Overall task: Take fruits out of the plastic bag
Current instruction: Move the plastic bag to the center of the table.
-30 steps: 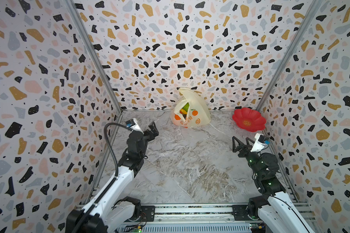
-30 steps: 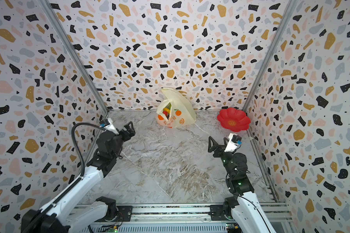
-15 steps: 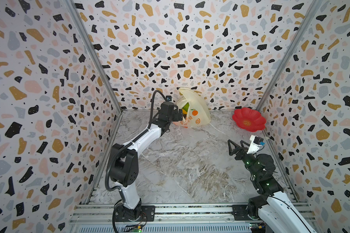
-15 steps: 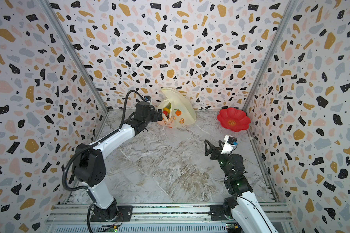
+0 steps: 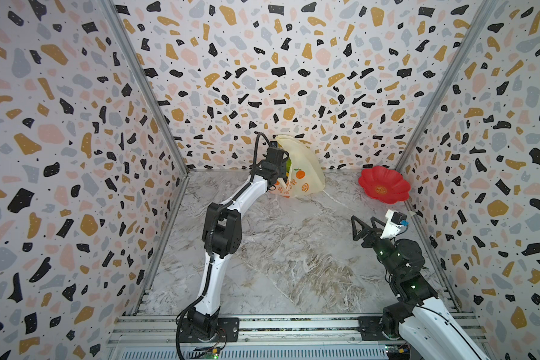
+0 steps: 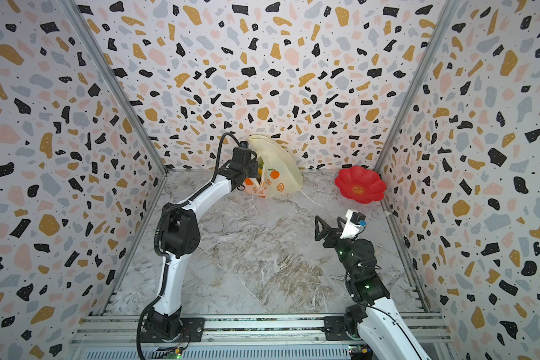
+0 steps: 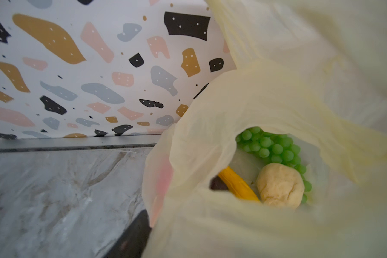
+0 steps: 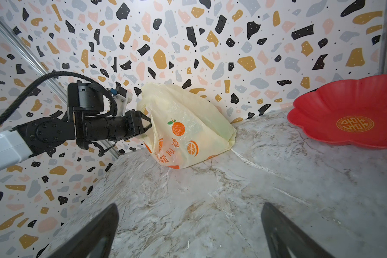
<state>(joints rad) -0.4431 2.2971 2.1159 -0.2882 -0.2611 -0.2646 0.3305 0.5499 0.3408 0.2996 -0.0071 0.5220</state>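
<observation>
Three contents show inside the bag (image 5: 304, 174): grapes (image 7: 275, 147), banana (image 7: 237, 185), cream fruit (image 7: 279, 186). Bag stands on the table (image 5: 293, 249) against the back wall (image 5: 293, 93). Left gripper (image 8: 149, 124) meets the bag's mouth; whether it grasps the film cannot be told. Right gripper (image 5: 363, 218) hangs released, well apart, near the dish (image 5: 384, 185).

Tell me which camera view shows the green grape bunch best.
Left wrist view: it looks straight into the plastic bag at the green grape bunch. Both top views catch a sliver of green; right wrist view, only the bag's outside.
</observation>
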